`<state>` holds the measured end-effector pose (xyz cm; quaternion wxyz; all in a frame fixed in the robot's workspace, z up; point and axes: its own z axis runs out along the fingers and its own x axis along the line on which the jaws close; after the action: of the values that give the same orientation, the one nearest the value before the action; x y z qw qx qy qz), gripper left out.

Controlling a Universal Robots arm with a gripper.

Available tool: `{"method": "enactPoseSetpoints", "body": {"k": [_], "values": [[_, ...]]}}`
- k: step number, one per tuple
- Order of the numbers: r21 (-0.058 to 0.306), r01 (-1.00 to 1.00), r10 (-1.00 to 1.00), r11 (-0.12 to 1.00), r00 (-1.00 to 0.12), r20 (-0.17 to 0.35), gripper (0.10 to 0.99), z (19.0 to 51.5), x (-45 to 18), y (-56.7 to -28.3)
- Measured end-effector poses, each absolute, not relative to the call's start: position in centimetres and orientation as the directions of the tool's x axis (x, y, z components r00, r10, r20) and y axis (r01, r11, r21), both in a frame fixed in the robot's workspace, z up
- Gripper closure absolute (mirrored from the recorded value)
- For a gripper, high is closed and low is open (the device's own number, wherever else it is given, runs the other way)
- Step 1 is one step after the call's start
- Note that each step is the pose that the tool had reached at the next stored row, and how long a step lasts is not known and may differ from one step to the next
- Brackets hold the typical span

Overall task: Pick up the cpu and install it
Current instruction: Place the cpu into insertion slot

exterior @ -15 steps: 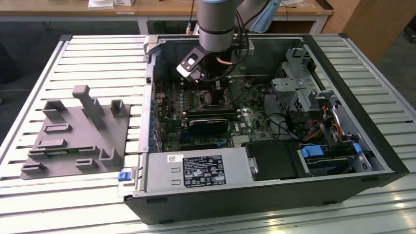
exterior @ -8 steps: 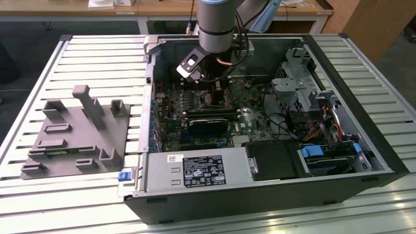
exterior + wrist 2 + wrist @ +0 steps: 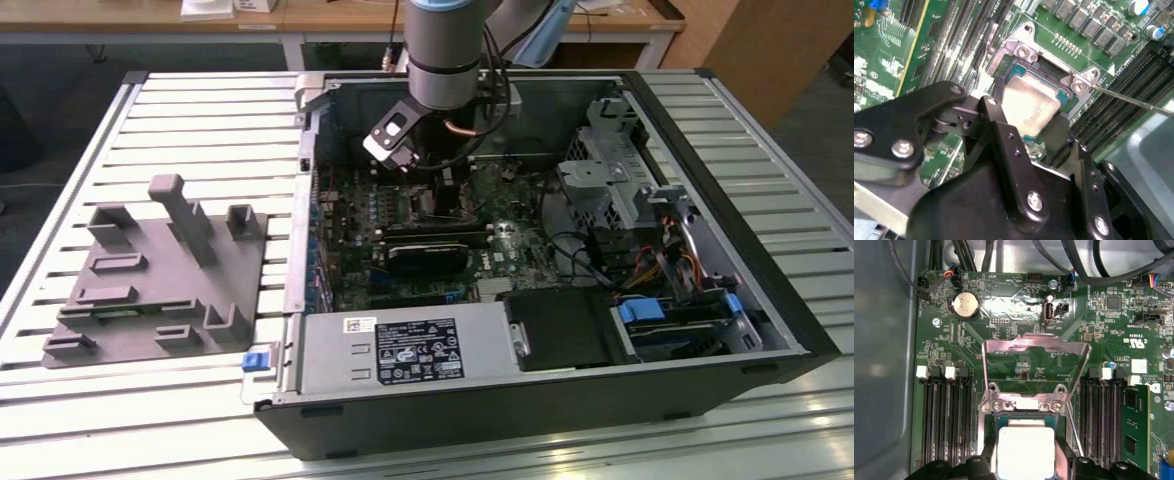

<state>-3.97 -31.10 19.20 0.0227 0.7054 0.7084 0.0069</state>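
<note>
The cpu, a small square chip with a shiny silver top, sits between my gripper's black fingers, low over the socket on the green motherboard. In the first wrist view the cpu lines up with the socket frame, and my gripper hugs two of its opposite sides. The socket's metal load plate stands swung open beyond it. I cannot tell whether the chip rests in the socket or hovers just above it. In the exterior view my gripper reaches down into the open computer case.
Memory slots flank the socket, with a memory stick on one side. A thin metal lever juts out beside the socket. A grey tray with upright blocks lies at the exterior view's left. Power supply and drive cage crowd the case.
</note>
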Motion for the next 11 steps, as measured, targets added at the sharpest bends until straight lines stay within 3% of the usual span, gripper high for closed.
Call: {"method": "enactPoseSetpoints", "body": {"k": [1,2,11], "values": [[0.042,0.999,1.0,0.005,-0.004,-0.023,0.541,19.21,-3.97,-31.11],[0.041,0.999,1.0,0.005,-0.004,-0.024,0.478,19.25,-3.99,-31.14],[0.041,0.999,1.0,0.005,-0.004,-0.024,0.478,19.98,-3.99,-31.14]]}}
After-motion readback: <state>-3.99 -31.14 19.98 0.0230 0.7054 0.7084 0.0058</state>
